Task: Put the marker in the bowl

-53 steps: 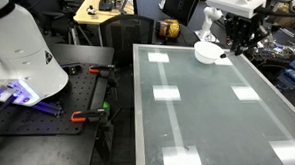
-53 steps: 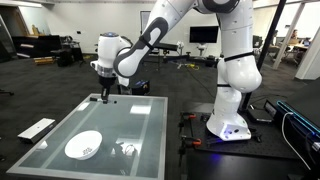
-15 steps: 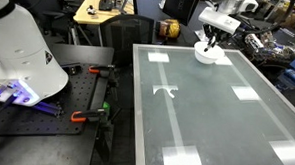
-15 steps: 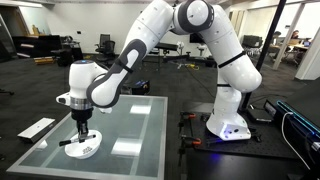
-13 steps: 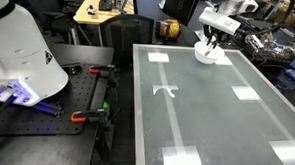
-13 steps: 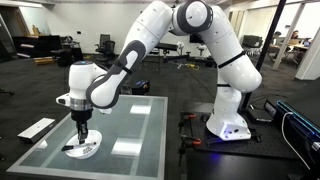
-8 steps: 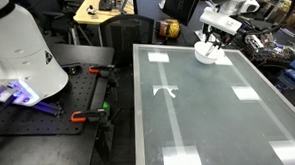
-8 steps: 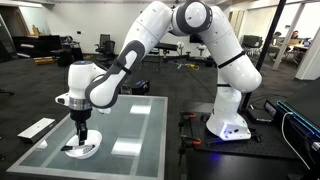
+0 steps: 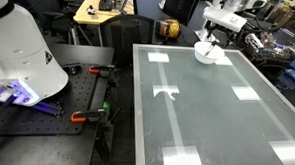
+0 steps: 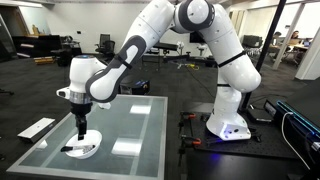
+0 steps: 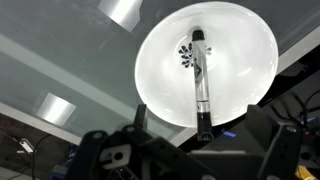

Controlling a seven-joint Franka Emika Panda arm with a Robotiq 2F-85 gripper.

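Observation:
The marker [image 11: 201, 85], black with a pale middle, lies loose across the white bowl [image 11: 155, 60] in the wrist view, its black end over the near rim. My gripper [image 11: 198, 116] is open, with a finger on each side of the marker and touching nothing. In both exterior views the gripper [image 9: 210, 38] [image 10: 80, 128] hangs just above the bowl [image 9: 208, 53] [image 10: 84, 150] at a corner of the glass table. The marker [image 10: 71, 149] shows as a dark stick in the bowl.
The glass-topped table [image 9: 217, 106] has a metal frame. A brown-orange round object [image 9: 168, 28] stands beyond its far edge. Clamps [image 9: 86, 116] lie on the black bench beside the table. The robot base [image 10: 228, 125] stands next to the table.
The jaws have gone from shut on the marker to open, and the marker now rests in the bowl. The gripper has come down above the bowl.

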